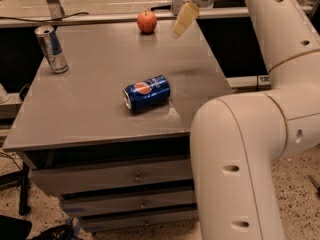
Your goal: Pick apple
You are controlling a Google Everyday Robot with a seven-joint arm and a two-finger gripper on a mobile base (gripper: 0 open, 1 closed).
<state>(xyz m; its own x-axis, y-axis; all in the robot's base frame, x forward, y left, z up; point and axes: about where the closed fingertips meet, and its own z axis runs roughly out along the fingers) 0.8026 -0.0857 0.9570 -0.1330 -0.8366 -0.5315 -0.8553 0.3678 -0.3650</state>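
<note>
Three things sit on the table [95,124]: the apple [146,22] at the far edge, a blue soda can [147,92] lying on its side near the middle, and a silver can [51,49] upright at the far left. The gripper [182,20] hangs above the far edge, just to the right of the apple and not touching it. Whether the jaws are open or closed I cannot tell.

The main risk is likely a sideways nudge. The apple is round and glossy, so a pad arriving off-centre could push it left or roll it over the far edge, which is very close. A closure too high on the curve could squeeze it out downward. The arm's [235,149] bulky near link stands by the table's near right corner, so a large reach adjustment might brush the table or the blue soda can, which could roll.
</note>
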